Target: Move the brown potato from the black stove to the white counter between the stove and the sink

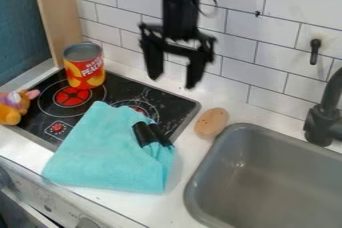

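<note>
Black and spread wide, the gripper [174,81] hangs fingertips-down before the tiled wall [277,34] as we look from the camera view; below, we see the turquoise cloth [107,147] draped across stovetop [125,86] and counter [194,156].

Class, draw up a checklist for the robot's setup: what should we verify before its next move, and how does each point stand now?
1. Jaws apart, nothing between them: ok.
2. Gripper held clear of the turquoise cloth: ok, it hangs above and behind it, in front of the tiles.
3. Cloth lying wholly on the cooktop: not ok, it is bunched and spreads onto the counter.
4. Black object on the cloth identified: cannot tell what it is.
5. Can standing upright: ok, on the back of the cooktop.
6. Brown oval object outside the sink: ok, on the counter near its rim.
</note>
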`<state>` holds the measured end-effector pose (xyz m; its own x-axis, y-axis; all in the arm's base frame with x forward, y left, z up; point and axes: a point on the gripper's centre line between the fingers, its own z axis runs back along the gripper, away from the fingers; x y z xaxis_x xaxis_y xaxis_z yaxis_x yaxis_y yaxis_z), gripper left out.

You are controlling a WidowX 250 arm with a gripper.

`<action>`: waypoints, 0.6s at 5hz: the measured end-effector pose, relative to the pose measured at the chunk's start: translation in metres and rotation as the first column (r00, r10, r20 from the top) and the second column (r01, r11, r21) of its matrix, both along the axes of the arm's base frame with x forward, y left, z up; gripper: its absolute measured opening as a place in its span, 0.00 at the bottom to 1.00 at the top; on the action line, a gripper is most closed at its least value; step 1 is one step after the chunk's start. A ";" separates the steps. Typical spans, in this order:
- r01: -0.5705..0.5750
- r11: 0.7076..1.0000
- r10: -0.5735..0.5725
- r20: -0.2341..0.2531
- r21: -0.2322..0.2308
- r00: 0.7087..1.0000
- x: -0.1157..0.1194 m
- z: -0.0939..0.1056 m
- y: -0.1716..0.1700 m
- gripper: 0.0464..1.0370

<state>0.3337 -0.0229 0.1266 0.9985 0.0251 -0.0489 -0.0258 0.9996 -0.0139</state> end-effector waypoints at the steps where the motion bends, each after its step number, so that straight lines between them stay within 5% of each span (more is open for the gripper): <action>1: -0.080 0.997 0.080 0.001 -0.014 0.997 -0.034 0.043 0.040 0.96; 3: -0.233 0.957 0.245 -0.049 0.171 0.968 -0.071 0.056 0.123 0.96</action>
